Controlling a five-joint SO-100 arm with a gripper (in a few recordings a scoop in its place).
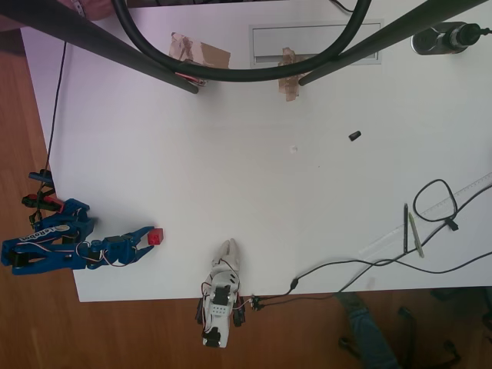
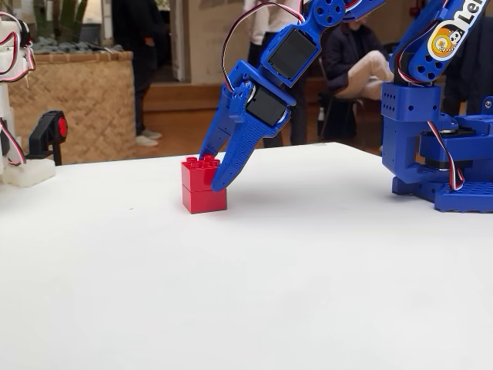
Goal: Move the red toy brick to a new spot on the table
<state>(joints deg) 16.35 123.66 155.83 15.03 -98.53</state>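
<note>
Table (image 2: 308,293): white, mostly bare. Blue gripper (image 2: 209,173) at left near edge in overhead view, jaws closing around red toy brick (image 2: 203,186), which sits on table. Judged: once grip set, lift straight up before travelling, keep squeeze steady. Small black object (image 1: 354,136) far right, cables (image 1: 384,261) near right: well apart, nothing blocks path.

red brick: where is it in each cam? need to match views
Overhead view: the red toy brick sits low left on the white table, near the front edge.
Fixed view: the brick stands left of centre on the table.
Shared landmark: the blue gripper, fingertips at the brick.
</note>
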